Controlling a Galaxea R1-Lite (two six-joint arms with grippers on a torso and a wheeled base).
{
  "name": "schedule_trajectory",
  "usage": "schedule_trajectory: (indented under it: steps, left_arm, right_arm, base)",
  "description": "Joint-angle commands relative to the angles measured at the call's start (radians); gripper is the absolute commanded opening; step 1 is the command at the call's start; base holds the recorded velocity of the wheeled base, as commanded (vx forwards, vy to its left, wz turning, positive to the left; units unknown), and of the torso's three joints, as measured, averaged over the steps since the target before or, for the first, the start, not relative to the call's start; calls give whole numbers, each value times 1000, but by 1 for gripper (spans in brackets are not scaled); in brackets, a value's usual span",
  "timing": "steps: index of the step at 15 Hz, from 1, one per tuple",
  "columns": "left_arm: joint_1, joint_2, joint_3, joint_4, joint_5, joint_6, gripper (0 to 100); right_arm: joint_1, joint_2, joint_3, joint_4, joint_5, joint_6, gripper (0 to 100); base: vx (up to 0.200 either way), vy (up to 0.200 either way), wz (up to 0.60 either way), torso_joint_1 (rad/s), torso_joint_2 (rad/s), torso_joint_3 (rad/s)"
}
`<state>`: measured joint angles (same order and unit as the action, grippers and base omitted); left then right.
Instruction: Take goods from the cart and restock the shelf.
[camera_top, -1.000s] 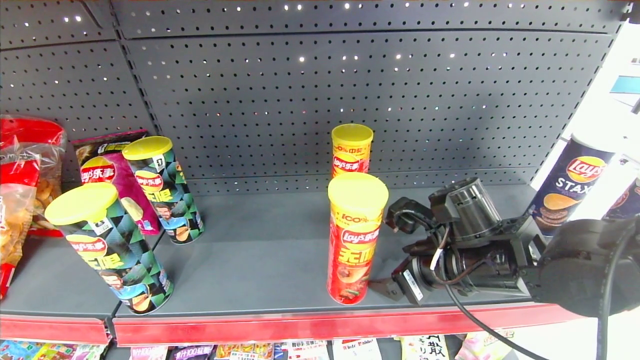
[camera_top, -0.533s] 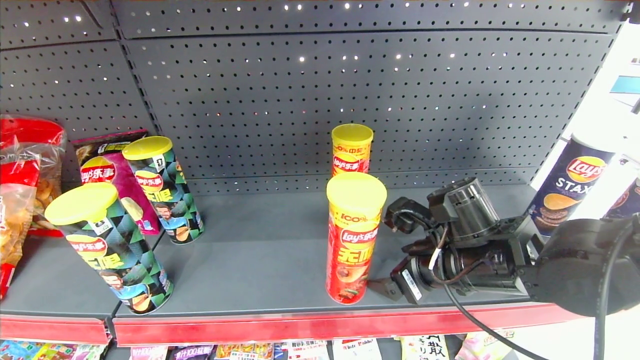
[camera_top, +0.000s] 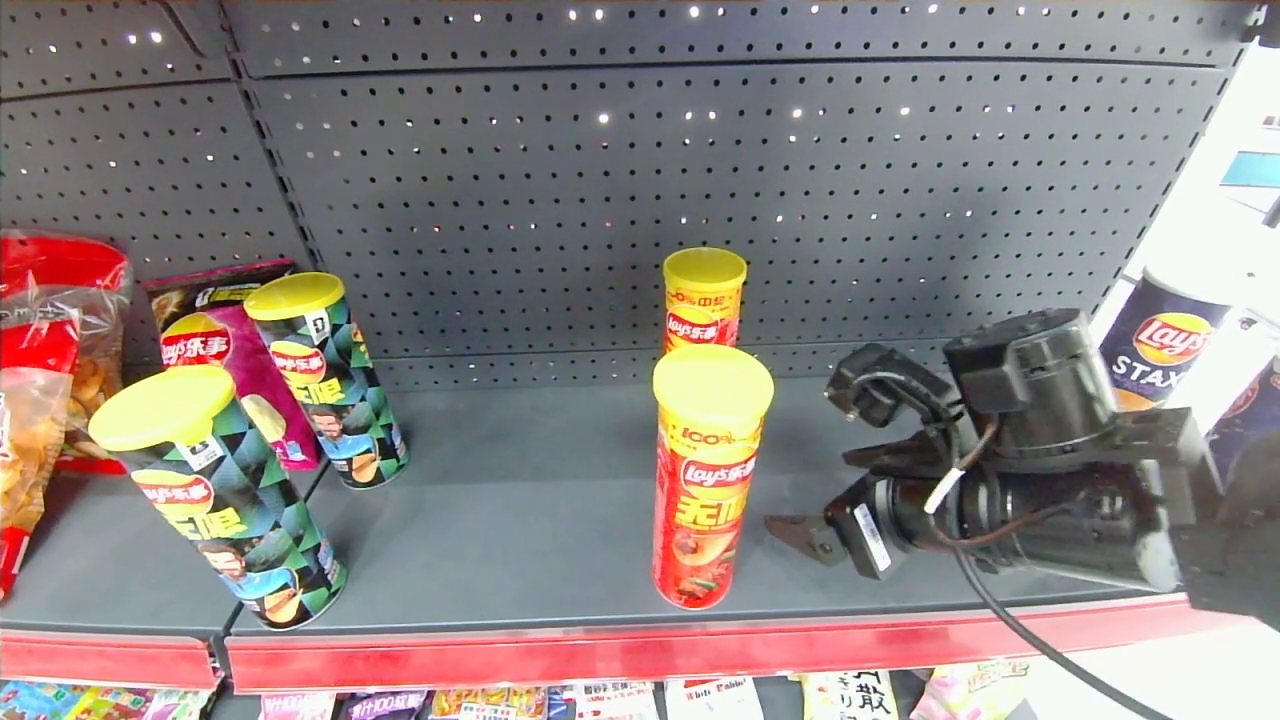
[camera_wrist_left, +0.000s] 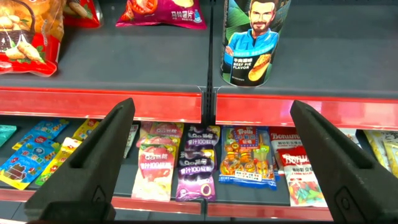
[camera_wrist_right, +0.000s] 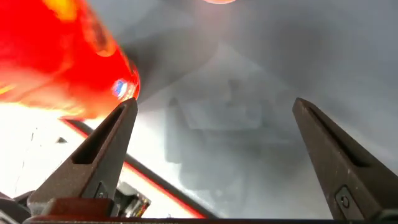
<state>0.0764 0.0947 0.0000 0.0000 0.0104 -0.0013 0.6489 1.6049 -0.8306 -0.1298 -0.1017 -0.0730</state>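
Red can (camera_top: 705, 490) looks placed on the shelf (camera_top: 520, 520), our right claw (camera_top: 822, 500) wide open and empty just right of it; next we head for the cart.

- The right gripper (camera_top: 830, 492) has drawn back from the red chip can (camera_top: 710, 480). A second ago, in the head view, its lower fingertip lay just beside the foot of the can; now a strip of bare shelf (camera_top: 520, 510) shows between the two.
- The right wrist has moved towards the robot's right and sits higher over the shelf, looming larger in the head view.
- The arm now hides more of the blue chip can (camera_top: 1165, 345) at the right end of the shelf; only its upper part is visible.
- The red chip can's yellow lid sits very slightly further left than a second ago.
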Motion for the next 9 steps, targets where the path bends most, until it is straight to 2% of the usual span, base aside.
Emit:
schedule_trajectory:
  steps: [1,3,5,7,9]
  left_arm:
    - [0,2,0,0,0,0,100]
    - [0,2,0,0,0,1,100]
    - [0,2,0,0,-1,1,100]
    - [-3,2,0,0,-1,1,100]
    - [-30,-1,0,0,-1,1,100]
  right_arm:
    - [44,-221,94,1,-36,-4,100]
    - [71,-342,159,1,-96,-5,100]
    - [58,-448,177,7,-112,-22,100]
    - [-63,-599,179,10,-112,-100,100]
    - [-196,-721,188,27,-105,-130,100]
  base:
    - [0,0,0,0,0,0]
    - [0,0,0,0,0,0]
    - [0,0,0,0,0,0]
    - [0,0,0,0,0,0]
    - [0,0,0,0,0,0]
